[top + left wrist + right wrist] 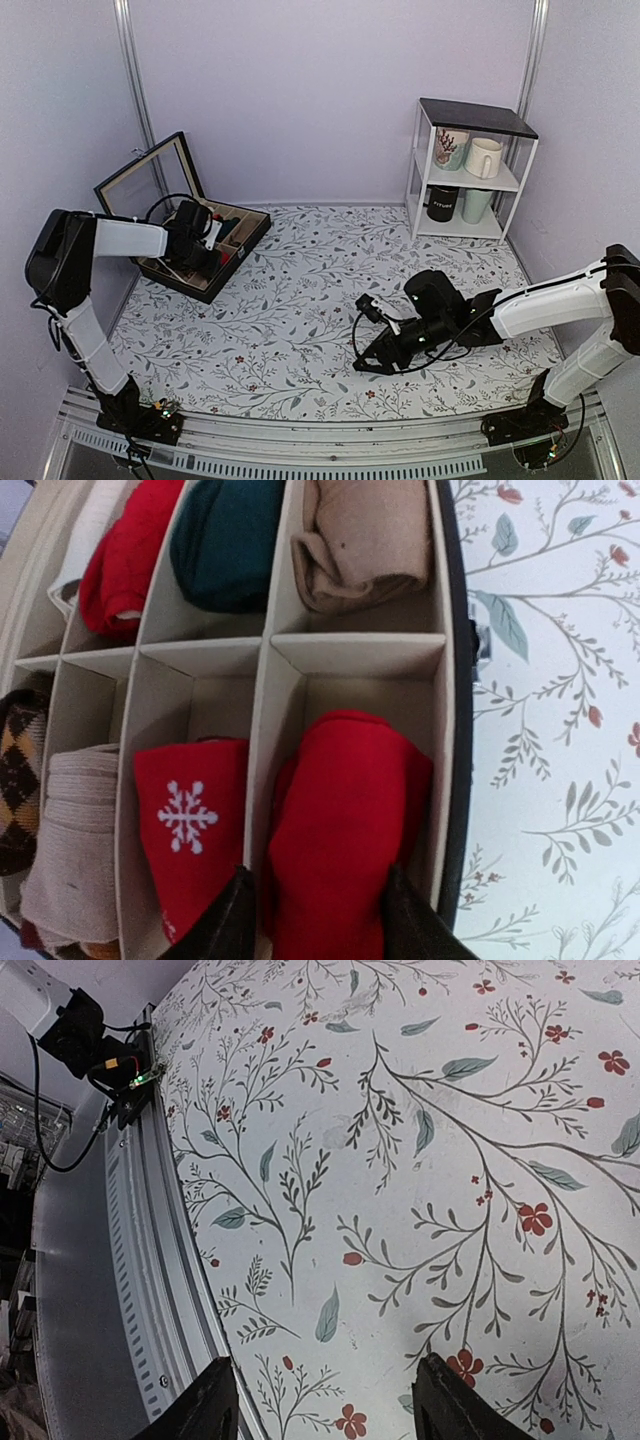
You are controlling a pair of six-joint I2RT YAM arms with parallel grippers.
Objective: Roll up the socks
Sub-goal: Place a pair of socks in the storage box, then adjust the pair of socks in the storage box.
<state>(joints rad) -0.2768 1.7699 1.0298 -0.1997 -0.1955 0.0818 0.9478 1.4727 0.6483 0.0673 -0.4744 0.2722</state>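
The red socks (pixel 345 830) lie rolled in an edge compartment of the divided box (pixel 205 285), at the far left of the floral tablecloth (pixel 300 320) between pale walls. The left gripper (pixel 318 872) has its jaws spread on both sides of the roll. The right gripper (pixel 325 1410) hovers near right, jaws apart, holding nothing.

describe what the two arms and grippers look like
Both the left arm and right arm have white link covers between chunky black joints, with thin black cables looping near the wrists. The left gripper and right gripper are black, each with two dark, tapering fingers.
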